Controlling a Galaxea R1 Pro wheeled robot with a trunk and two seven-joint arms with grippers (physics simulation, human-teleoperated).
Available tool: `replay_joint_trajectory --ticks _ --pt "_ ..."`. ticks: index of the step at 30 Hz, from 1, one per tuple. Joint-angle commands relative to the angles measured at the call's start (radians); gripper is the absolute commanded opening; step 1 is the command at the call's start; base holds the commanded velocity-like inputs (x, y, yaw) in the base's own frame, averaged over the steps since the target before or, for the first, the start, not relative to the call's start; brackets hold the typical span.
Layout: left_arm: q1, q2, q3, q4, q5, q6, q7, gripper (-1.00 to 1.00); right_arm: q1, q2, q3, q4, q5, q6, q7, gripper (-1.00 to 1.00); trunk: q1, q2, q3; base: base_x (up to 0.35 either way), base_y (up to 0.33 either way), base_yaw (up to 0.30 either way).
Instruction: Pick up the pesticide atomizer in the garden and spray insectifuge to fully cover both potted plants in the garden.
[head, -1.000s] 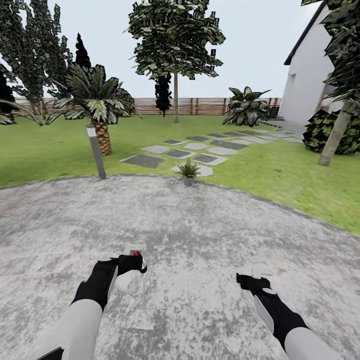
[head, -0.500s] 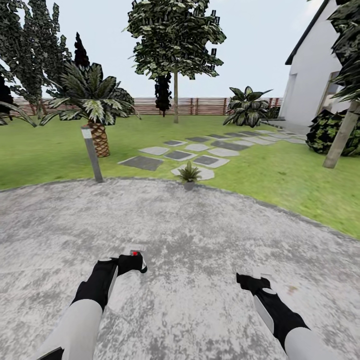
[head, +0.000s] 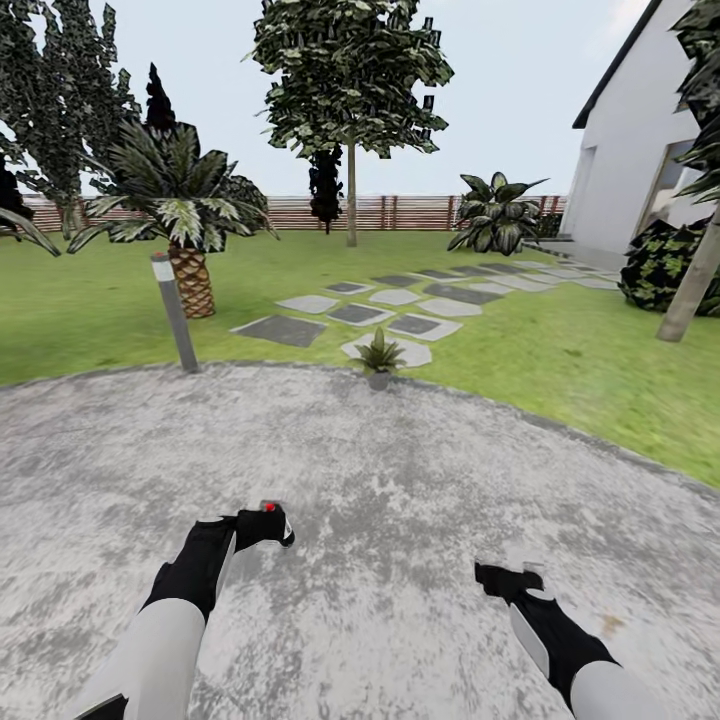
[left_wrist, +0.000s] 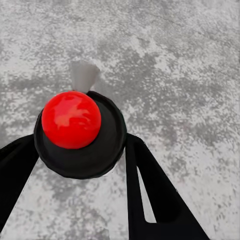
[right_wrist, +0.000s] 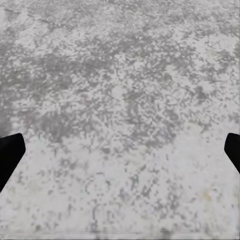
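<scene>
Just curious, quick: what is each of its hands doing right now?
Left gripper: closed on the spray bottle.
Right gripper: open, empty.

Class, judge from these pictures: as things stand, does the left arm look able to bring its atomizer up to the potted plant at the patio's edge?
Probably not yet. The left claw holds the atomizer, but the potted plant stands far across open patio. Nothing blocks the way.

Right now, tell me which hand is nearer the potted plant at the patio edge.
Left, narrowly. The left hand, shut on the atomizer, sits farther forward toward the potted plant; the right hand, open, hangs lower back.
</scene>
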Motion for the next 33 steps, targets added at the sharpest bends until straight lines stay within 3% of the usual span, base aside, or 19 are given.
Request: replay_joint_trajectory --ticks 1,5,17,33 --pt "-0.001 -0.002 0.008 -0.002 -0.008 0.004 -0.009 -1.0 0.0 -0.001 0.006 0.019 -0.007 0.005 -0.006 1.0 0.0 0.0 -0.001 0.338 0.0 0.0" --pt "-0.001 -0.002 0.008 -0.002 -0.008 0.004 -0.009 -1.0 0.0 -0.001 0.007 0.06 -0.003 0.003 -0.006 1.0 0.0 0.0 -0.001 0.338 0.0 0.0" --pt "-0.001 -0.002 0.008 -0.002 -0.008 0.004 -0.009 -1.0 0.0 -0.001 0.003 0.06 -0.014 0.002 -0.007 1.0 0.0 0.0 -0.001 0.338 0.037 -0.009" --pt "-0.001 -0.002 0.008 -0.002 -0.008 0.004 -0.009 -1.0 0.0 -0.001 0.004 0.063 -0.014 0.002 -0.006 1.0 0.0 0.0 0.005 0.311 0.211 -0.243"
